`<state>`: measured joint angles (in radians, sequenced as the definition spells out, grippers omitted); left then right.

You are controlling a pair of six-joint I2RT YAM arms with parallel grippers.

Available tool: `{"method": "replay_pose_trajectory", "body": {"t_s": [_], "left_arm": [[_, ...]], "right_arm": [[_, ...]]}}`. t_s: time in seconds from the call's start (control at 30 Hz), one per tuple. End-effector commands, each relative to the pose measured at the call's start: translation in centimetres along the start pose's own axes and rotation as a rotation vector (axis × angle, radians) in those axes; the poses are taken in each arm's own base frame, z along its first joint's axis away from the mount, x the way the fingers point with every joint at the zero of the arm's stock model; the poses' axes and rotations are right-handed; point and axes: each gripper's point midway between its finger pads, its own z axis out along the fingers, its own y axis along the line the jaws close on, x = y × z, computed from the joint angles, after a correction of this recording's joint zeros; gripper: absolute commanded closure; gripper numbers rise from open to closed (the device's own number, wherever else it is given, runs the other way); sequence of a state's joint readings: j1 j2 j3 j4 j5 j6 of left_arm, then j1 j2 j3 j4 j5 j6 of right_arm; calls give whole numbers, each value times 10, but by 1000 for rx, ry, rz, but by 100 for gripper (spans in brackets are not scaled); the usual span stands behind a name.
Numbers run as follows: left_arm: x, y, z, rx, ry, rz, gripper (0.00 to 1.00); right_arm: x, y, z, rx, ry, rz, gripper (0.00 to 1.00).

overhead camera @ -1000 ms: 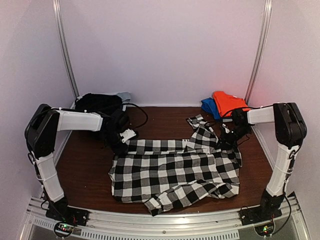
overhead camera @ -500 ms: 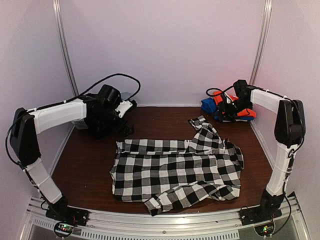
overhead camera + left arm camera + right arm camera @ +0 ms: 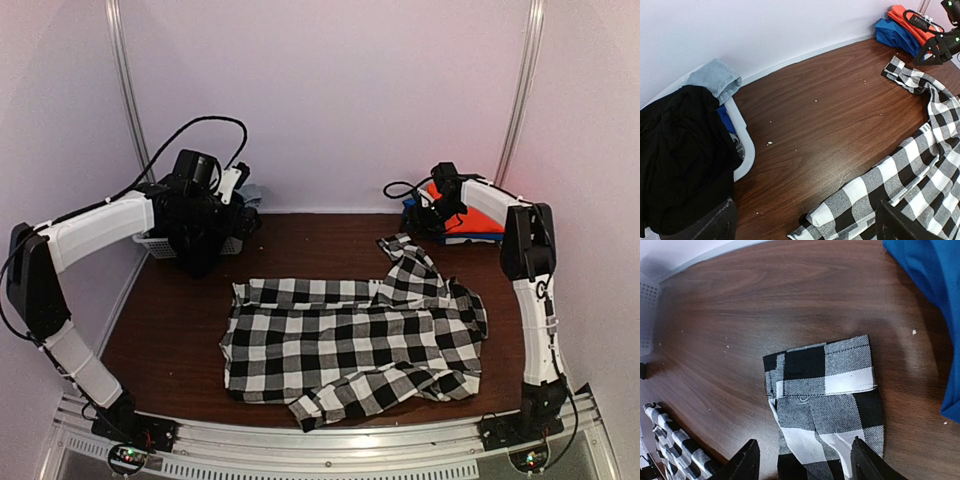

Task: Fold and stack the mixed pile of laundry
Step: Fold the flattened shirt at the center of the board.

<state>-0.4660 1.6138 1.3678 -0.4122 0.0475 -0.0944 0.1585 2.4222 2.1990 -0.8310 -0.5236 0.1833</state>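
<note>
The black-and-white checked shirt [image 3: 350, 340] lies spread flat mid-table, one sleeve [image 3: 825, 390] reaching toward the back right. A black garment [image 3: 680, 160] fills the white basket [image 3: 745, 145] at the back left. The orange-red garment [image 3: 475, 218] sits folded on a blue one [image 3: 895, 35] in the back right corner. My left gripper [image 3: 238, 205] hangs open above the table beside the basket; in its wrist view the left gripper [image 3: 807, 230] holds nothing. My right gripper [image 3: 418, 212] hovers open over the sleeve cuff; the right gripper [image 3: 805, 465] holds nothing.
A light blue denim piece [image 3: 715, 77] hangs over the basket's far rim. White walls close off the back and both sides. Bare brown tabletop [image 3: 320, 240] lies between the basket and the folded stack. Cables loop from both wrists.
Both grippers opened and let go of the checked shirt's far edge. The left arm lifted back toward the basket; the right arm swung back to the folded stack. The shirt stays flat.
</note>
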Motion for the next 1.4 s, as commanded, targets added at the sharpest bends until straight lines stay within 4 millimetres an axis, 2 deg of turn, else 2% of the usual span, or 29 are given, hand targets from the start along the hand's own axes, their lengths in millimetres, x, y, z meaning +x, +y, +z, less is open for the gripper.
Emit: {"method": "replay_pose_trajectory", "body": {"t_s": [0.0, 0.2, 0.33, 0.4, 0.47, 0.53, 0.6, 0.63, 0.77, 0.87, 0.93, 1.0, 1.13, 1.23, 1.37], "left_arm": [[-22, 7, -4, -12, -64, -45, 2], [-20, 12, -1, -36, -48, -42, 2], [-22, 14, 0, -46, -45, -50, 2], [-21, 20, 0, -79, -43, -61, 2], [-22, 24, 0, -98, -46, -68, 2], [-26, 25, -2, -105, -57, -69, 2], [-31, 25, -5, -104, -76, -59, 2], [-34, 24, -6, -100, -86, -50, 2], [-45, 7, -7, 20, -91, -44, 2], [-55, -12, -11, 138, -114, -39, 2], [-62, -25, -16, 206, -141, -28, 2], [-67, -38, -22, 242, -160, -1, 2], [-67, -82, -34, 308, -183, 154, 2], [-64, -116, -44, 380, -201, 249, 2], [-61, -156, -61, 454, -275, 311, 2]], "right_arm": [[4, -17, 18, 125, 19, -56, 36], [13, -37, 40, 252, 52, -117, 34], [28, -45, 58, 304, 99, -158, 35], [34, -47, 66, 320, 118, -177, 45], [36, -46, 69, 325, 125, -185, 61], [31, -37, 65, 289, 111, -187, 79], [17, -19, 51, 234, 67, -194, 95], [8, -7, 41, 198, 36, -198, 100], [-28, 43, -13, 48, -94, -219, 100], [-38, 83, -52, -87, -156, -241, 100], [-34, 105, -71, -177, -171, -250, 100], [-18, 126, -86, -274, -159, -264, 100], [9, 163, -118, -454, -174, -302, 100], [29, 186, -141, -562, -178, -335, 100], [58, 206, -168, -656, -182, -383, 99]]}}
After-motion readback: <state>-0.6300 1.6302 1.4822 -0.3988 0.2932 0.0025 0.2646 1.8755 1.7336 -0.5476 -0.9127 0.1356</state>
